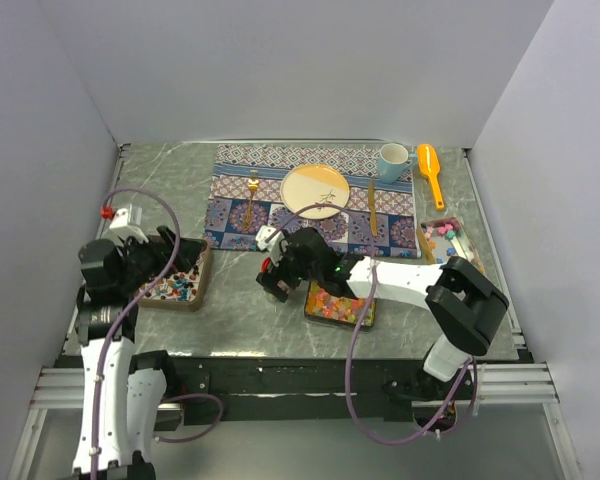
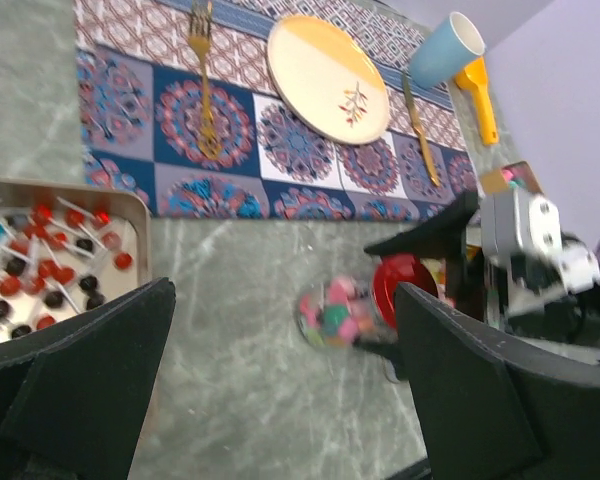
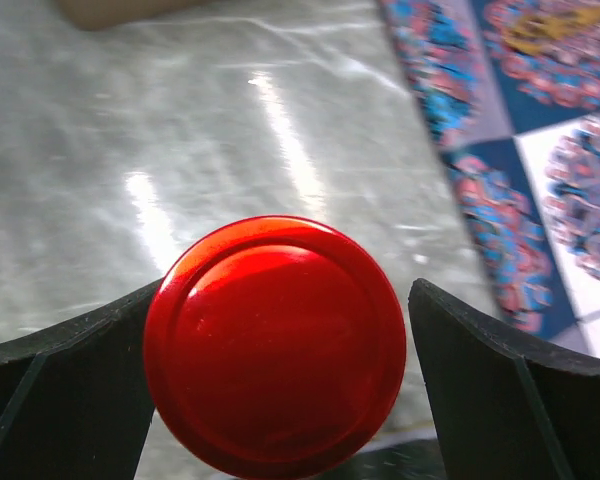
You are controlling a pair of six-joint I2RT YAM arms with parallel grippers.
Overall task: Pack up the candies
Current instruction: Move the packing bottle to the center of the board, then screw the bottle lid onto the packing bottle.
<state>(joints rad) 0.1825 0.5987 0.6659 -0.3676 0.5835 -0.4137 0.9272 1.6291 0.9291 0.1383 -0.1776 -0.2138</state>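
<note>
the left pincer [image 2: 285,300] hangs spread above the table [image 1: 250,300], by a tray of lollipops [image 2: 50,250]. at centre a small clear jar [image 2: 310,310] holds candies [image 2: 340,320], its red lid [image 3: 275,345] sitting between the spread fingers of the right pincer [image 3: 280,290]. more candies fill a tray [image 1: 338,305] under that arm.

Bright, even overhead light; glare streaks on table [image 3: 130,120]; red lid [image 3: 275,345] glossy; candies [image 2: 335,315] blurred in left wrist view.
</note>
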